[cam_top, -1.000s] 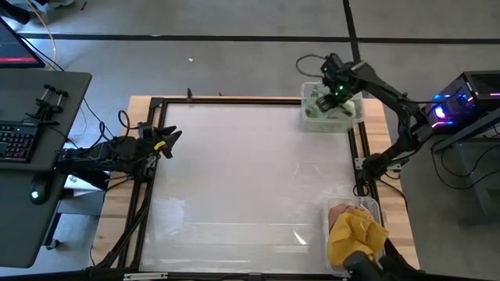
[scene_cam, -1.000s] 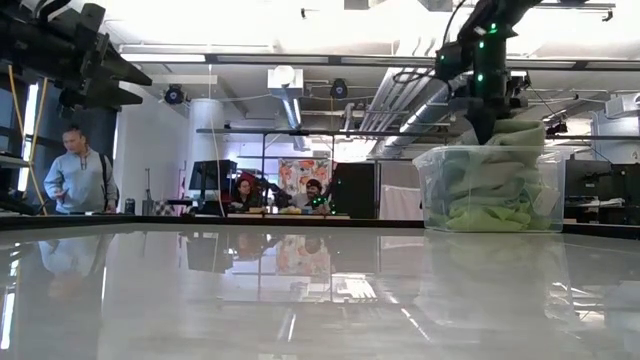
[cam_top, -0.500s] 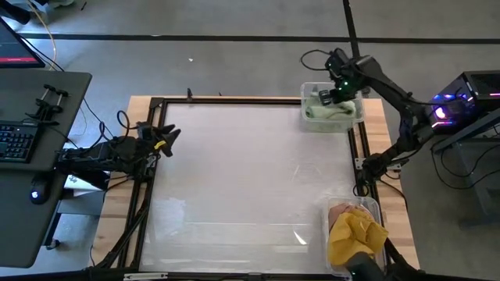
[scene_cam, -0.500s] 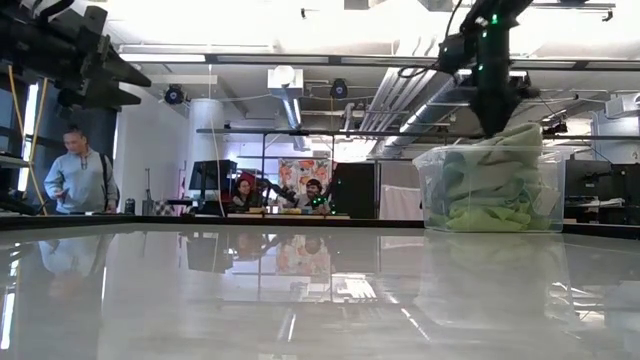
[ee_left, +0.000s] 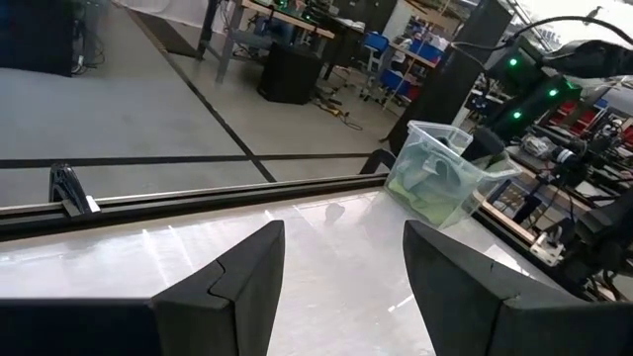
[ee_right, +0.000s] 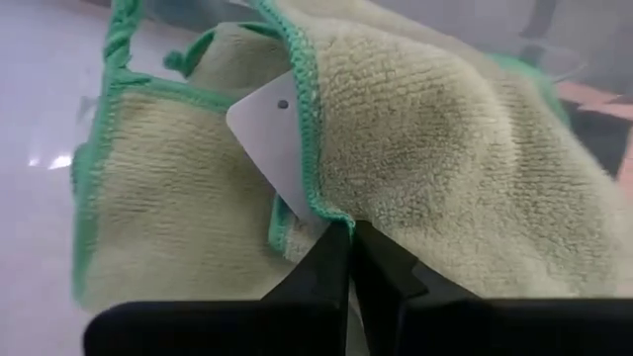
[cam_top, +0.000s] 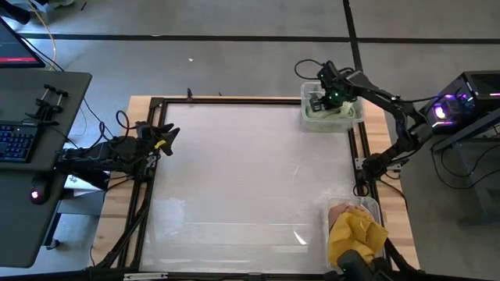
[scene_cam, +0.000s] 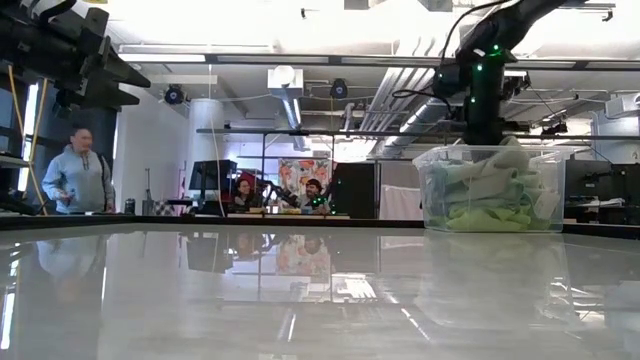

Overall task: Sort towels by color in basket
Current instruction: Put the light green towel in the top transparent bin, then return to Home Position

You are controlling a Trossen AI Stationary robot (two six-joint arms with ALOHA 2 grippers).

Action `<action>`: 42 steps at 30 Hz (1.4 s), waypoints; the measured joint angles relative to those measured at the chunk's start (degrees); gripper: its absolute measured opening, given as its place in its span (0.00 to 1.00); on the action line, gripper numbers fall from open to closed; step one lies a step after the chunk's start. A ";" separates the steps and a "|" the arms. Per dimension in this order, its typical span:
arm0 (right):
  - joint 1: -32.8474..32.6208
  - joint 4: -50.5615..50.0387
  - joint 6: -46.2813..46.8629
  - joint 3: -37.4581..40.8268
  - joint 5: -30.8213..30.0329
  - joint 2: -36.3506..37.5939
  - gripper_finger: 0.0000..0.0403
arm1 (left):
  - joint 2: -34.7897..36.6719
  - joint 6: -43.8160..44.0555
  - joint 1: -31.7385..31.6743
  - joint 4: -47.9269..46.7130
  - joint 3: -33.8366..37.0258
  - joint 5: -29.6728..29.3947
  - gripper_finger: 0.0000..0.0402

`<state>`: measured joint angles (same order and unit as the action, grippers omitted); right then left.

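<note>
Right hand (cam_top: pixel 318 100): it is down in the clear tub at the far right corner of the table. Its two dark fingers (ee_right: pixel 348 259) are pressed together. They touch the edge of a pale green towel; whether cloth is pinched between them I cannot tell.

Pale green towel (ee_right: pixel 425 138): it is soft and fuzzy, with a brighter green sewn edge. A small white tag (ee_right: pixel 272 133) with a little hole lies on it, close to the fingertips.

Far tub (cam_top: pixel 351 113): a see-through tub on the table, filled with pale green towels (scene_cam: pixel 480 195). In the low view the towels reach up to its rim.

Near tub (cam_top: pixel 373 208): another clear tub at the near right corner of the table, well apart from the far tub. A mustard yellow towel (cam_top: pixel 353 232) is bunched on top and spills over the side. A bit of pink towel (cam_top: pixel 338 211) peeks out beside it.

Left hand (cam_top: pixel 168 138): it waits over the left edge of the table, well apart from both tubs. Its fingers (ee_left: pixel 232 282) are spread apart and hold nothing.

Table (cam_top: pixel 234 172): the top is white and shiny inside a dark frame.

Room: a person (scene_cam: pixel 72 170) stands far behind the table on the left of the low view. More people (scene_cam: pixel 280 192) sit at a desk farther back.
</note>
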<state>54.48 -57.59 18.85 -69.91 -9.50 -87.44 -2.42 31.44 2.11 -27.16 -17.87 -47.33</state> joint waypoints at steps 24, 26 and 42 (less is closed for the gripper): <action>-2.33 -0.36 6.67 8.47 -6.43 12.59 0.04 | -0.02 1.44 0.02 0.00 0.00 0.00 0.49; -2.18 2.44 6.67 9.85 -6.38 12.03 0.04 | -0.02 1.46 0.02 0.00 0.00 0.02 0.49; -7.61 -5.76 8.18 -5.42 3.68 26.00 0.41 | -0.02 3.44 0.02 0.13 0.00 0.68 0.49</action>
<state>46.87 -63.35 27.03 -75.33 -5.82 -61.43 -2.44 34.88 2.13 -27.03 -17.87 -46.65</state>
